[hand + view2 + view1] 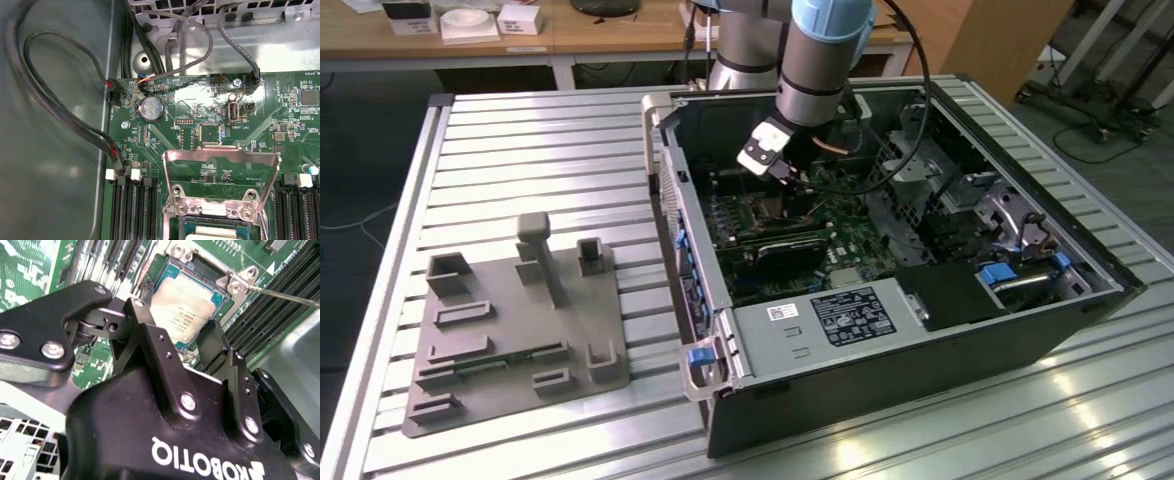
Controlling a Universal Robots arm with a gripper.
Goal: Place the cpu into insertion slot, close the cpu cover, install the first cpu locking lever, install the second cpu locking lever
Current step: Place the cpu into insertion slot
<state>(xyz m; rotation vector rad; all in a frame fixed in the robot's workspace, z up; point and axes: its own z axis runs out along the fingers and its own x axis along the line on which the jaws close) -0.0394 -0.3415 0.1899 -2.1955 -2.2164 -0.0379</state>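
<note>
Hand (175,317) spread abv cpu (182,297), cpu sat in insertion slot (222,282), cpu cover (220,156) up

One cpu (182,302), one cpu cover (220,156)

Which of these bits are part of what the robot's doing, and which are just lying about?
In the job:
gripper, open above the cpu
insertion slot, cpu lying in it
cpu cover, standing raised
locking lever

Just lying about:
grey parts tray on the table
coin battery
black cables
memory slots
</note>
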